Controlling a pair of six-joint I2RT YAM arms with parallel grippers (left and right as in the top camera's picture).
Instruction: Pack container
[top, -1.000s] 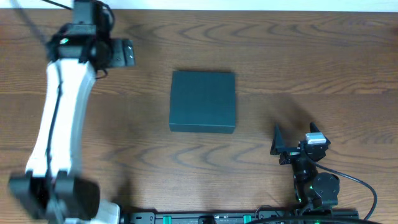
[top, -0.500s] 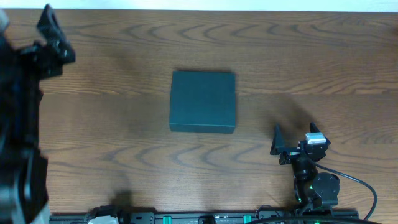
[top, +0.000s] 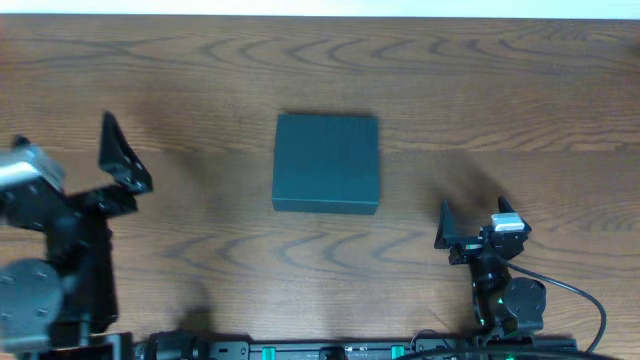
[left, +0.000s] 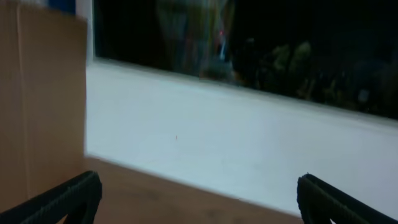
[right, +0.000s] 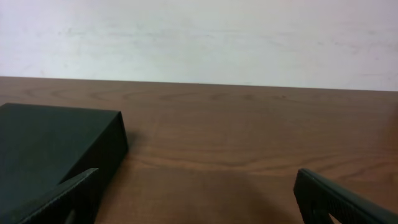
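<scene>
The container (top: 327, 163) is a dark teal-green square box. It lies shut in the middle of the table. In the right wrist view its corner (right: 53, 146) shows at the left. My left gripper (top: 68, 148) is open and empty near the table's left edge, well left of the container. In the left wrist view its fingers (left: 199, 208) frame only bare table and wall. My right gripper (top: 474, 212) is open and empty near the front right, just right of and nearer than the container. In the right wrist view its fingers (right: 202, 205) are apart.
The table (top: 500, 90) is brown wood. The left wrist view shows a white wall (left: 217, 137), a dark window (left: 280, 43) and a brown cardboard panel (left: 37, 93) at the left. A black rail (top: 330, 350) runs along the front edge.
My left arm has swung from the far left back corner toward the front left, and its gripper now sits higher above the table on the left side. The right arm and the container have not moved.
</scene>
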